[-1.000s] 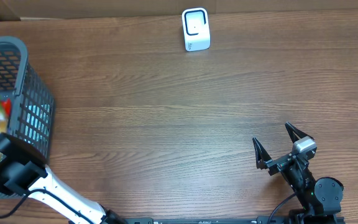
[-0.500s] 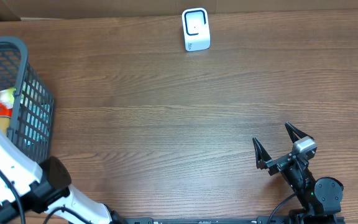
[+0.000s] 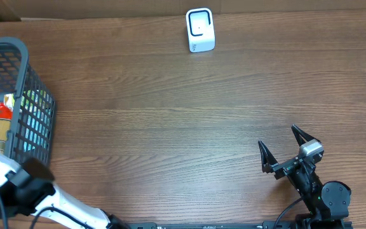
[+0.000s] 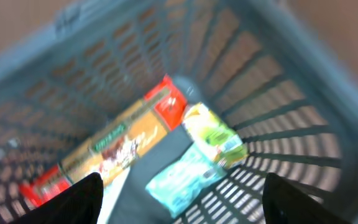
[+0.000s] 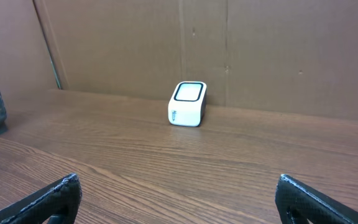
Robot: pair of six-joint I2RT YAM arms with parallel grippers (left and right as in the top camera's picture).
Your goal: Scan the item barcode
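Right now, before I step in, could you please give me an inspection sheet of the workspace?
Surface: wooden table, no spills seen.
Job's things: white scanner at the far edge; long red-orange packet, green pouch and pale blue pouch inside the grey basket.
Clutter: nothing seen.
Claws: left claw open above the basket, empty; right claw open, empty.
Cables: black cable by the right arm's base.
Surroundings: cardboard wall behind the table.

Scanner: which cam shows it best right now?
Right wrist. The white scanner sits near frame centre, seen from the side, so its front and dark-rimmed top both show. Overhead has the scanner small and top-down, near the top of frame. Left wrist looks into the basket and shows none of it.
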